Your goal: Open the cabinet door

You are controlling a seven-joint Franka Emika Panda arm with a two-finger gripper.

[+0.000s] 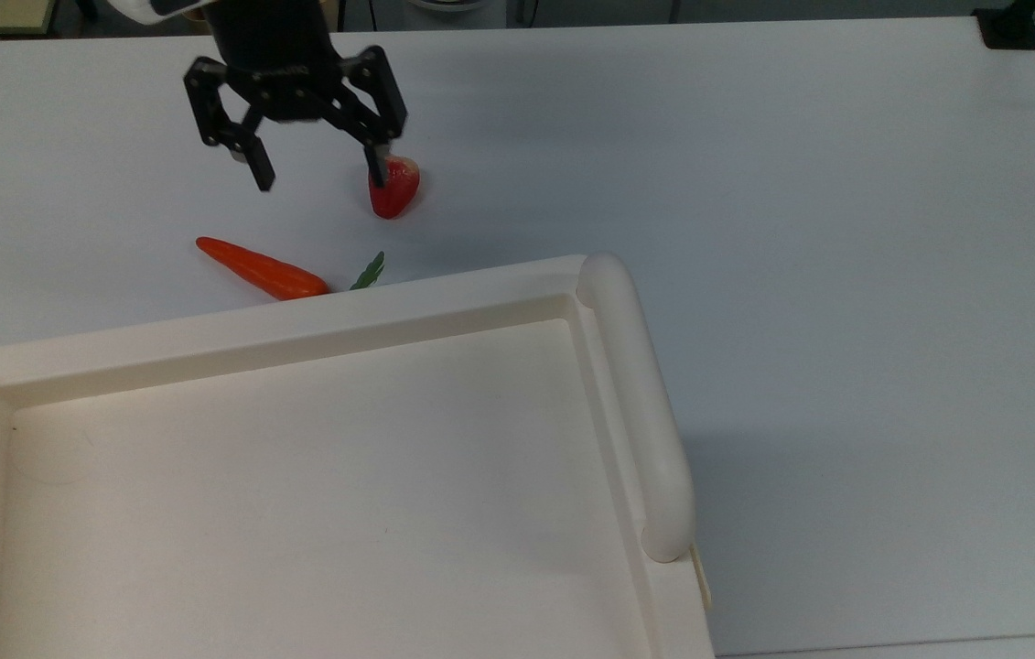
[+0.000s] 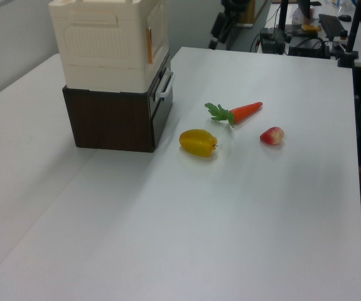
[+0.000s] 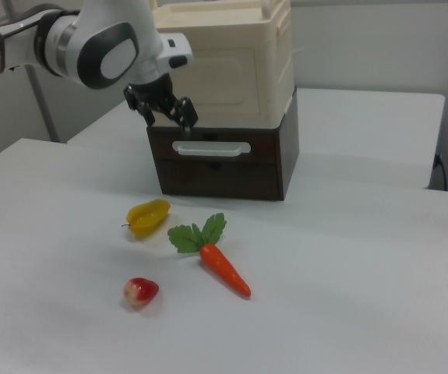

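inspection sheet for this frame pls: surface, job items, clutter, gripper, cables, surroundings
Surface: white table, bare apart from the items below.
Job's things: cream cabinet stacked on a dark brown drawer unit; cabinet door looks shut.
Clutter: carrot, yellow fruit, red fruit, all lying apart on the table.
Gripper: gripper open, above the table, holding nothing.
Cables: nothing seen on the table.
Surroundings: a second white table behind; desks with equipment in the left view's background.

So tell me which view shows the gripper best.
The top view: the gripper shows whole, fingers spread open above the table near the red fruit. The right view shows it smaller, against the cabinet. The left view catches only a dark part at the top edge.
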